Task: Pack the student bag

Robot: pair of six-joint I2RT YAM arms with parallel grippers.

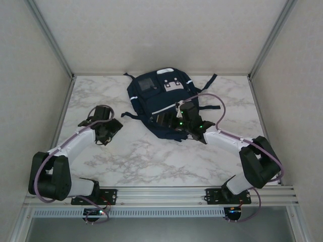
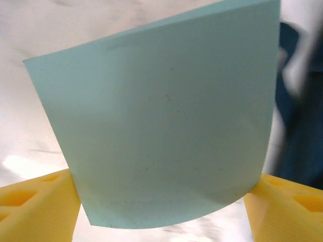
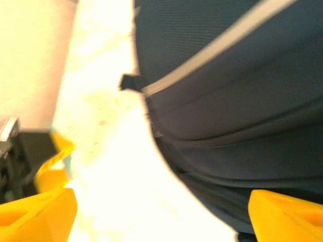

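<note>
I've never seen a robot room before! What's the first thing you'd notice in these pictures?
The big dark navy student bag, lying at the back middle of the marble table, grabs the eye first, with the right hand hovering open over its near edge. Next comes the pale green sheet, pinched between the yellow fingers of the left hand, off to the bag's left.

White-grey marble tabletop [image 1: 126, 161]; plain pale walls [image 1: 161, 35]; aluminium frame rails [image 1: 50, 38].
</note>
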